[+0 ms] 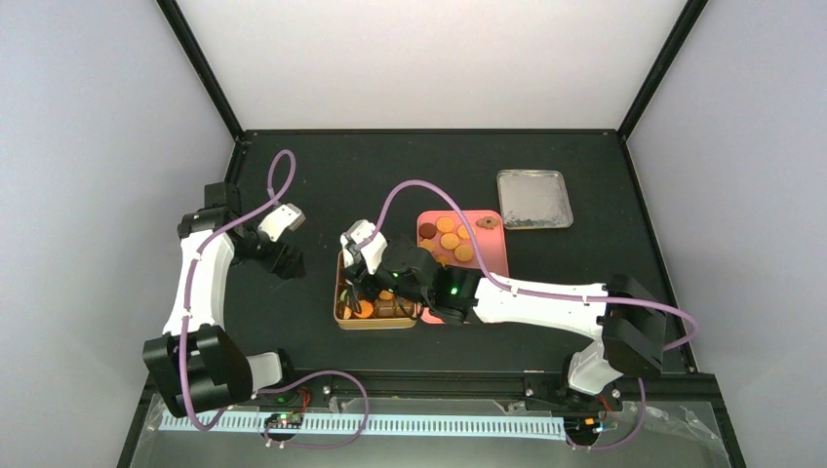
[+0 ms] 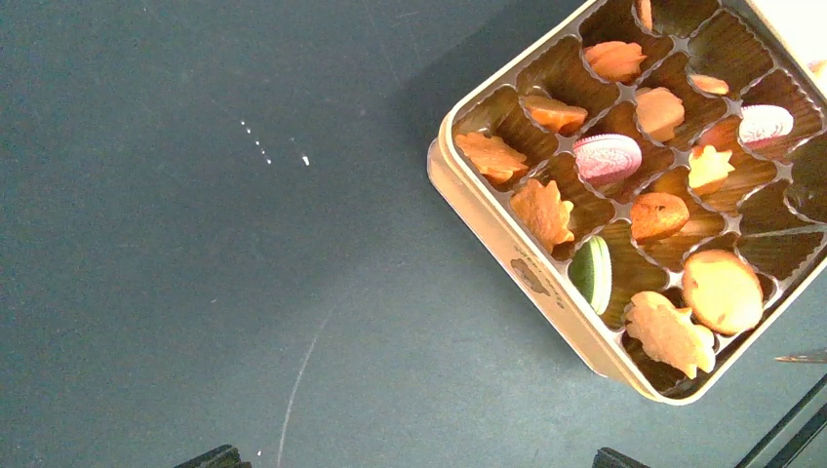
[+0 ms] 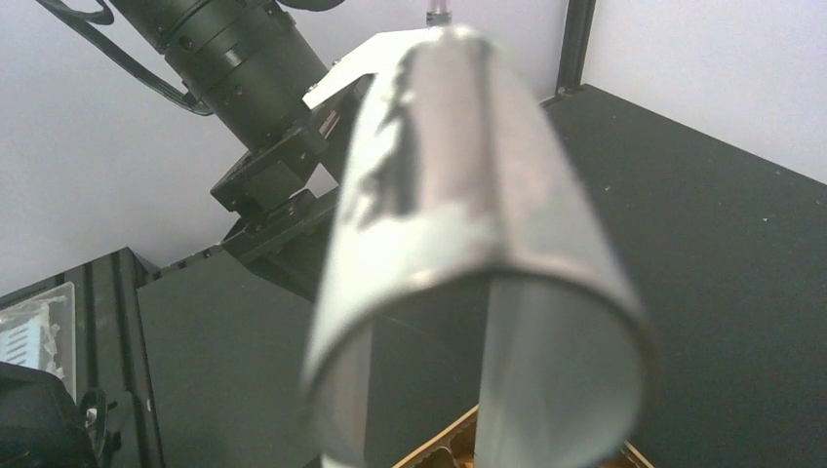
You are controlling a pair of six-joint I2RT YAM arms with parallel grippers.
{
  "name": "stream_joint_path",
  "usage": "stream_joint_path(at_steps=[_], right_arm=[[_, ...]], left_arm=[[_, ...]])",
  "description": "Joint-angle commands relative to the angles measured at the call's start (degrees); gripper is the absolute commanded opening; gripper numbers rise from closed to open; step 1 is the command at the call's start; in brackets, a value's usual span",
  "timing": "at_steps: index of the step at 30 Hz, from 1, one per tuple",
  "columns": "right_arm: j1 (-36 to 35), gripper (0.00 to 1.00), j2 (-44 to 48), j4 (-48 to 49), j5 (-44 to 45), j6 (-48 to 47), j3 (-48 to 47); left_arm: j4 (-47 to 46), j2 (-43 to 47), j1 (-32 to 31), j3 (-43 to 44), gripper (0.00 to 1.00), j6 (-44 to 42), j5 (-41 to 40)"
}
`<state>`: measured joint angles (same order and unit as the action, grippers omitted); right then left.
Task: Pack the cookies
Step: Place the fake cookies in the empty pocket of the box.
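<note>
A cream tin (image 1: 375,324) with brown compartments holds several cookies (image 2: 722,290), orange-golden, leaf-shaped, pink and one green. More round orange cookies (image 1: 449,239) lie on a pink plate (image 1: 492,255) to the right of it. My right gripper (image 1: 359,281) hangs over the tin's left part, shut on metal tongs (image 3: 468,195), whose bent loop fills the right wrist view and hides the fingers. The tin's rim (image 3: 458,441) shows below the tongs. My left gripper (image 1: 288,261) is open and empty over bare table left of the tin (image 2: 507,249); only its fingertips (image 2: 210,456) show.
A silver rectangular tray (image 1: 533,198) lies at the back right of the black table. The left arm's wrist (image 3: 244,58) shows behind the tongs. White walls enclose the table on three sides.
</note>
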<state>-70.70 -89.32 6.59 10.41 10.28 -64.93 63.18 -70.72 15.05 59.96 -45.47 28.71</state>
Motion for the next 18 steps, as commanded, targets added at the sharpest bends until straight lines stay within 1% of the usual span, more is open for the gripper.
stream_joint_path(at_steps=[1, 7, 10, 13, 16, 18], right_arm=[[-0.28, 0.39, 1.06, 2.20, 0.99, 0.09, -0.42], [-0.32, 0.40, 1.96, 1.81, 2.17, 0.00, -0.20], [-0.21, 0.38, 2.73, 1.47, 3.66, -0.23, -0.12], [0.39, 0.36, 4.44, 0.53, 7.14, -1.01, 0.44], [3.69, 0.35, 7.70, -0.63, 9.14, -0.91, 2.54], [7.08, 0.35, 10.05, -1.98, 10.15, -0.68, 3.91]], left_arm=[[1.31, 0.94, 0.61, 0.42, 0.95, -1.37, 0.75], [1.33, 0.86, 0.60, 0.50, 0.95, -1.46, 0.89], [1.35, 1.10, 0.60, 0.33, 0.95, -1.63, 0.91], [1.50, 1.19, 0.70, 0.37, 0.95, -1.89, 0.76], [1.56, 1.28, 0.77, 0.33, 0.95, -1.98, 0.78], [1.60, 1.24, 0.77, 0.48, 0.95, -1.98, 0.88]])
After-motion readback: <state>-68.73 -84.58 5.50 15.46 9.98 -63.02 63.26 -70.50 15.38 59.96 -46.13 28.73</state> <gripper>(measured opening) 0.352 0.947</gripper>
